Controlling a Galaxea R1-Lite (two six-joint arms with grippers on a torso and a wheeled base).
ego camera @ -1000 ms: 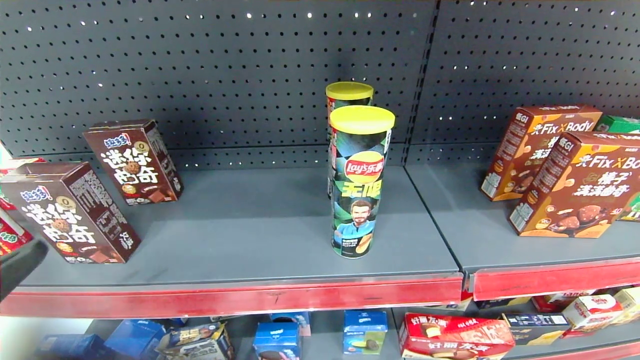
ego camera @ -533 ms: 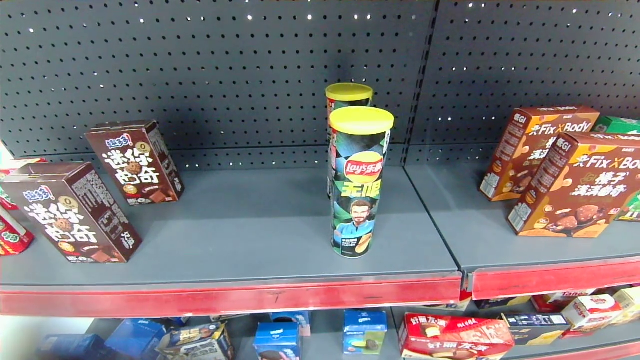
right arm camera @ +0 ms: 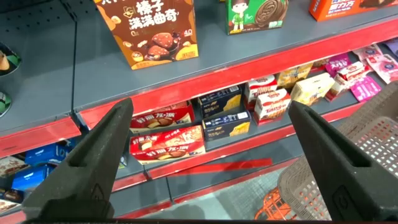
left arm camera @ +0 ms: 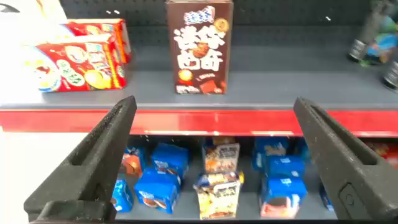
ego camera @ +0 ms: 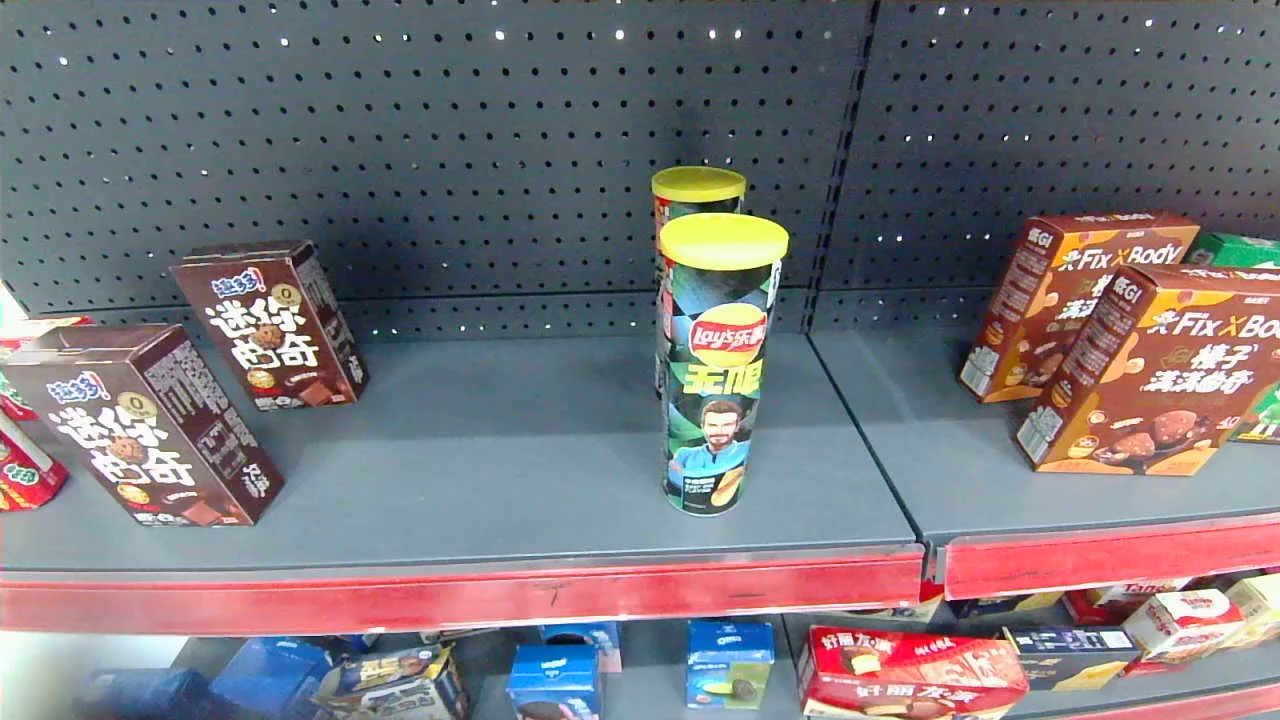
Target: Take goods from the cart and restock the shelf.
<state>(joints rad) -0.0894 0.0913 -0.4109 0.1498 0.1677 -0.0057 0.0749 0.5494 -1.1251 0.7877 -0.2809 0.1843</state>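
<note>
On the upper shelf (ego camera: 480, 470), near the middle, two chip cans stand upright, the front chip can (ego camera: 718, 370) directly before the back chip can (ego camera: 697, 190), so close that I cannot tell if they touch. Two brown cookie boxes (ego camera: 150, 430) stand well apart from them at the robot's left, and orange-brown biscuit boxes (ego camera: 1150, 370) at its right. A wide bare stretch of shelf lies between the cans and the brown boxes. So I judge the restocking is only partly done: some goods are placed, and much room is left to fill.

Both grippers face the shelf front. The left gripper (left arm camera: 214, 109) has its jaws spread wide with nothing between them. The right gripper (right arm camera: 208, 109) is the same, wide apart and holding nothing. I think the next good must now be fetched from the cart.

The head view gives the whole upper shelf and the cans. The right wrist view adds the cart (right arm camera: 382, 134), a grey mesh basket low beside the shelving; what lies in it I cannot tell. It also looks on the lower shelves with red boxes (right arm camera: 165, 134). The left wrist view adds red snack boxes (left arm camera: 81, 56) at the far left of the upper shelf and blue packets (left arm camera: 158, 186) on the shelf below.
</note>
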